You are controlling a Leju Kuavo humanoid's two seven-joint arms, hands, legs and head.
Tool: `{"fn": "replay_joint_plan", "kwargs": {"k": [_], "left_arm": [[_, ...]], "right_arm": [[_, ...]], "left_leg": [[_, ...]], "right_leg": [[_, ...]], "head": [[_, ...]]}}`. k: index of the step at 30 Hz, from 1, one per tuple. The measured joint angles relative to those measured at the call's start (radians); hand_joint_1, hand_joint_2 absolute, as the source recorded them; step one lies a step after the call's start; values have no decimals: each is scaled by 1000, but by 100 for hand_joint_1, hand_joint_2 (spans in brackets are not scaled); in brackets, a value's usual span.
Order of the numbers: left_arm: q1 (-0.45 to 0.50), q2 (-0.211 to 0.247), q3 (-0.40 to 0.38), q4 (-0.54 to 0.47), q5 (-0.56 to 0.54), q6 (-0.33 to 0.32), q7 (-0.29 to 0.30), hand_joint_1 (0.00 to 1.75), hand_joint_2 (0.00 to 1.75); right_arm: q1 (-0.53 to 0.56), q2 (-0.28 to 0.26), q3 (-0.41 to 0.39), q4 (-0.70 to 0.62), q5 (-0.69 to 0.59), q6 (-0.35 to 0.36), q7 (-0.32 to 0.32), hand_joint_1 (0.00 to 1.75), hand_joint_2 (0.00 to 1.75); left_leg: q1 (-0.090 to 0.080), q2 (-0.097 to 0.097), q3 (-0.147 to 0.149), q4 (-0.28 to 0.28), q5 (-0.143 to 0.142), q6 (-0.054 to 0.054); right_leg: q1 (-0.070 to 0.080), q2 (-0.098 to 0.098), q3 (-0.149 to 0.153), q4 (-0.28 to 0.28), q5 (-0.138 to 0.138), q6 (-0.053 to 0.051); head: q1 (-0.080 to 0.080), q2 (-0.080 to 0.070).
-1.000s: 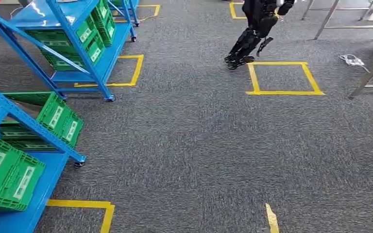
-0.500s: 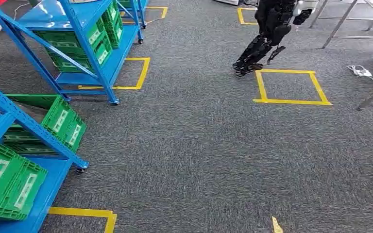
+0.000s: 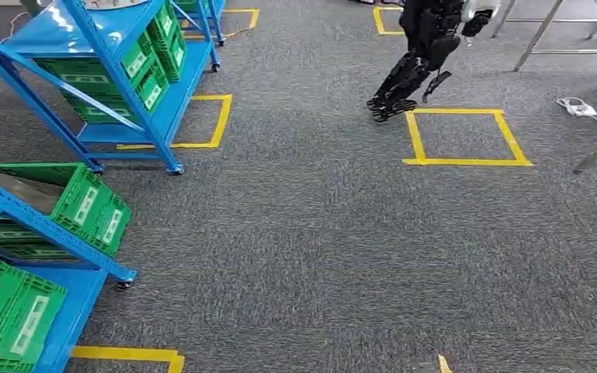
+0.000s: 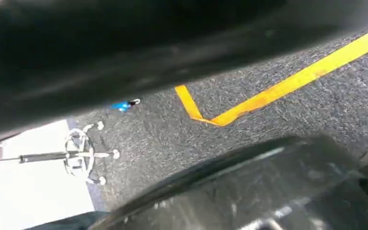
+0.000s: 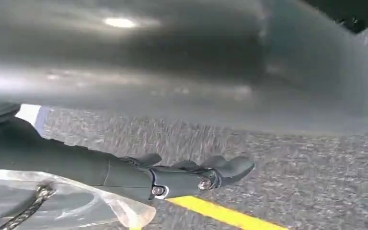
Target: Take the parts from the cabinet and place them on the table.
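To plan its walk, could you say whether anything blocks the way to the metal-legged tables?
Mostly bare grey carpet; a black humanoid robot stands by the yellow tape square, and a white power strip lies near the metal table legs.

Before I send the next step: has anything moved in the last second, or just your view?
Just the view. The near blue rack, its green crate and the yellow tape square slid slightly down the head picture together, so the camera moved, not they. The other robot stands at that square's corner as before. Nothing visibly taken or let go.

near blue rack cut off, other robot headless
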Motion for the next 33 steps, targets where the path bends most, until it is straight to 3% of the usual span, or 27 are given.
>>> {"fn": "replay_joint_plan", "kwargs": {"k": [1,2,3,4,5,6,7,8,14,16,17,33], "left_arm": [[-1,0,0,0,-1,0,0,0,0],[-2,-2,0,2,-3,-2,0,0,0],[-5,-2,0,2,-3,-2,-1,0,0],[-3,-2,0,2,-6,-3,-2,0,0],[1,-2,0,2,-6,-3,-3,0,0],[3,-3,0,2,-6,-3,-3,0,0],[2,-3,0,2,-6,-3,-3,0,0],[1,-4,0,2,-8,-3,-5,0,0],[0,-5,0,2,-12,-3,-7,0,0],[-1,-4,0,2,-12,-3,-7,0,0],[-1,-4,0,2,-12,-3,-6,0,0],[-2,-3,0,2,-13,-18,13,0,0]], "right_arm": [[0,0,0,0,0,0,0,0,0],[-2,0,0,0,0,0,0,0,0],[-3,0,0,0,0,0,0,0,0],[-2,0,0,0,0,0,0,0,0],[-1,0,0,0,0,0,0,0,0],[-2,-1,0,0,0,0,-1,0,0],[-2,-1,0,0,0,0,0,0,0],[-2,-1,0,0,0,0,-1,0,0],[-3,-1,0,0,0,-3,-1,0,0],[-3,-1,0,0,0,-3,-1,0,0],[-3,-1,0,0,0,-3,-1,0,0],[-3,-1,1,0,2,-13,3,0,0]], "left_leg": [[3,2,32,-92,61,-3],[1,3,38,-122,50,-6],[-4,4,34,-129,25,7],[-7,3,34,-128,54,15],[-5,2,35,-131,60,18],[-3,3,37,-134,66,9],[-5,2,37,-134,65,11],[-6,2,37,-134,66,13],[-9,2,37,-134,65,25],[-10,2,37,-134,63,28],[-10,2,37,-134,63,29],[-7,2,40,-137,63,28]], "right_leg": [[-2,0,4,0,-3,5],[0,0,6,2,-4,9],[1,0,0,2,-2,17],[1,-1,-1,1,-4,25],[1,-1,3,0,-6,28],[1,0,2,1,-16,3],[3,0,3,0,-6,-16],[2,0,4,-2,-6,-16],[1,0,13,-19,4,5],[-1,0,15,-24,5,30],[-1,0,15,-25,5,37],[1,0,14,-23,2,40]], "head": [[-1,0],[-1,0],[0,0],[2,0],[0,0],[2,0],[2,0],[1,0],[2,0],[1,0],[1,0],[1,0]]}}
